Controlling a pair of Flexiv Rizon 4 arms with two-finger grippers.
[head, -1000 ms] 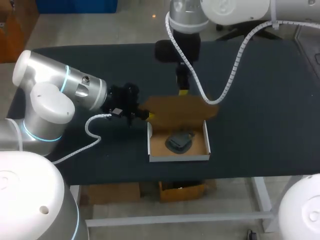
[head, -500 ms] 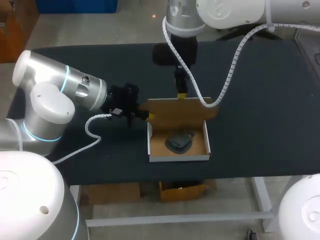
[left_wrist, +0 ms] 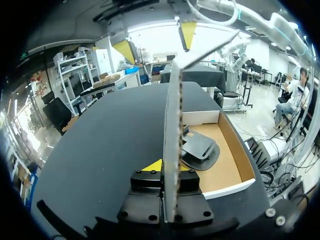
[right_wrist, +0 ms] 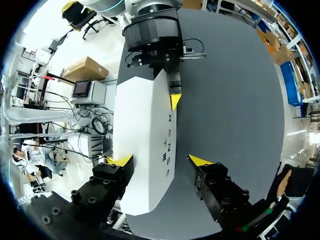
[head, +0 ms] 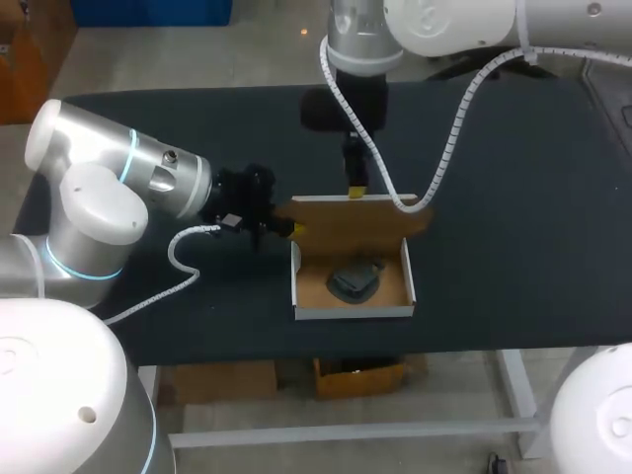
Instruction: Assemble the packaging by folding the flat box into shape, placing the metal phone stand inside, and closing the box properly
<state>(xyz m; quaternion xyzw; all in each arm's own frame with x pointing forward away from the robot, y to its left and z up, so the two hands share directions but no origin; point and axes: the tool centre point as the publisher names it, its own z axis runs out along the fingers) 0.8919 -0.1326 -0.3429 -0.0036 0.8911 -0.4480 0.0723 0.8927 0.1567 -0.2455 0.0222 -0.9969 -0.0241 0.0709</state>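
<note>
Clamped in left end effector [left_wrist: 167, 169]: box lid [left_wrist: 173, 125].

Your box [head: 353, 312] is folded into a shallow open tray, white outside and brown cardboard inside. You find it near the front edge of the table [head: 513, 247]. Its lid [head: 346, 222] is raised along the far wall and stands close to upright, with the brown face turned to the tray and the white printed face turned away. The stand [head: 354, 279], dark grey metal, lies flat about mid-floor inside the tray.
</note>
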